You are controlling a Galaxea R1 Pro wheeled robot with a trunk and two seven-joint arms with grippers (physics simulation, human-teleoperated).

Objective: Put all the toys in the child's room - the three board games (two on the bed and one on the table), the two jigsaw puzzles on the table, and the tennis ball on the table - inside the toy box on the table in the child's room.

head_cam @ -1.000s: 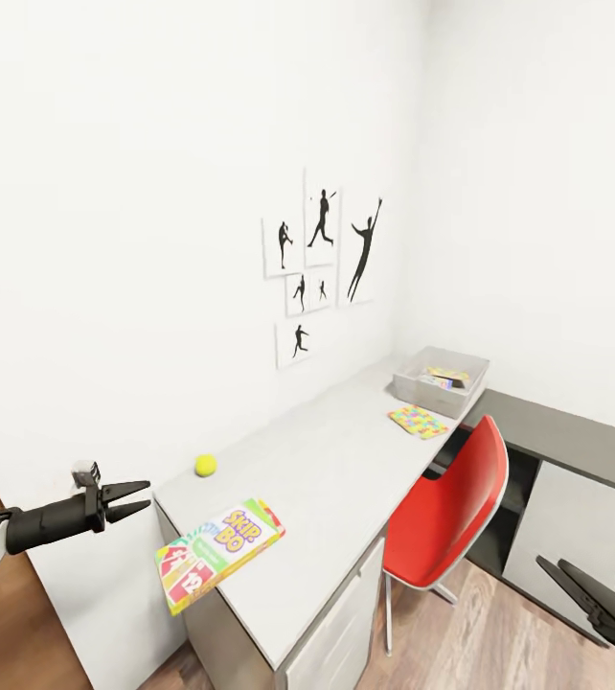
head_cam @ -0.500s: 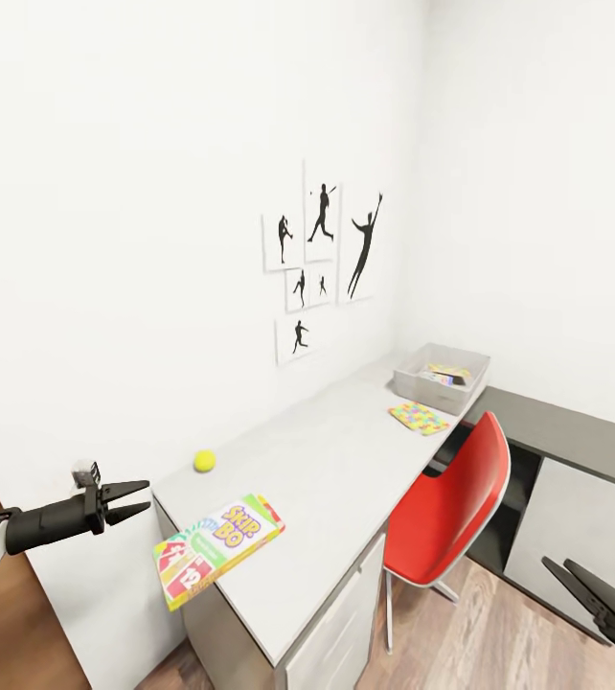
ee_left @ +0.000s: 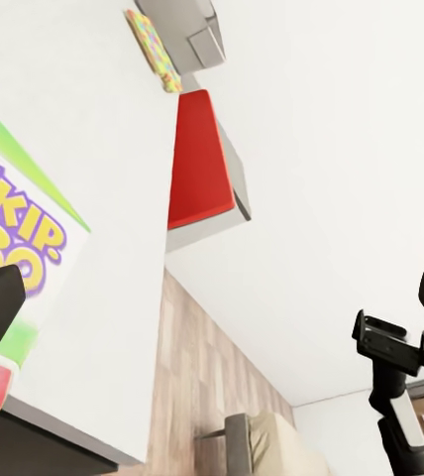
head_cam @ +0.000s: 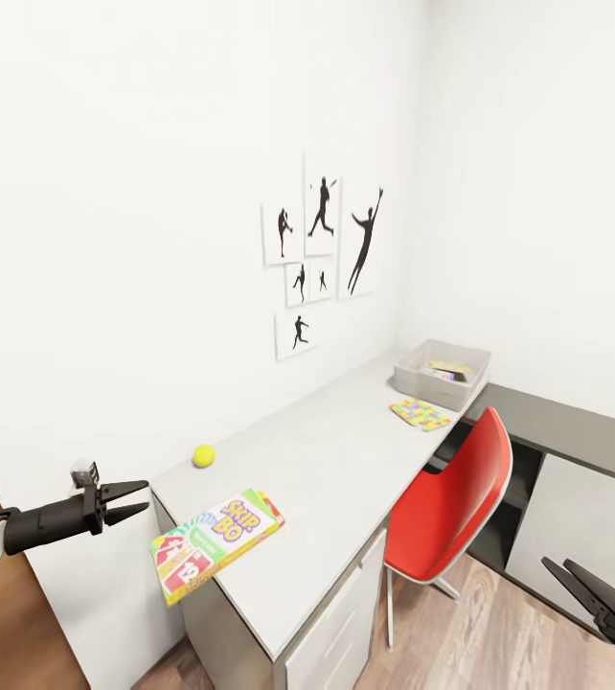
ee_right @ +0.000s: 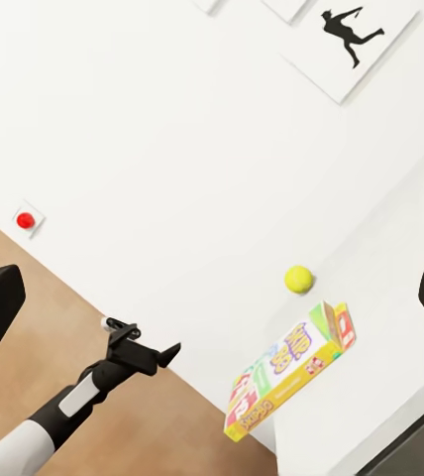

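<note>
On the long light grey table [head_cam: 346,479], a green-white SKIP-BO board game [head_cam: 216,541] lies at the near left corner and overhangs the edge. The yellow-green tennis ball [head_cam: 203,456] rests behind it near the wall. A multicolour jigsaw puzzle [head_cam: 420,414] lies at the far end, just in front of the grey toy box [head_cam: 413,379], which holds a colourful flat item [head_cam: 449,371]. My left gripper [head_cam: 145,495] hovers open, left of the table's corner, holding nothing. My right gripper [head_cam: 561,572] is open low at the right, over the floor. The bed is out of the head view.
A red chair [head_cam: 446,508] stands tucked against the table's front, beside the white drawer unit [head_cam: 331,628]. A lower dark grey cabinet [head_cam: 566,479] runs along the right wall. Black sports posters [head_cam: 322,254] hang above the table. The brown door [head_cam: 1,623] is behind my left arm.
The whole head view has shifted slightly, so the camera moved, not the things. My right gripper sits at nearly the same height in the picture as a second ago. The left arm looks unchanged.
</note>
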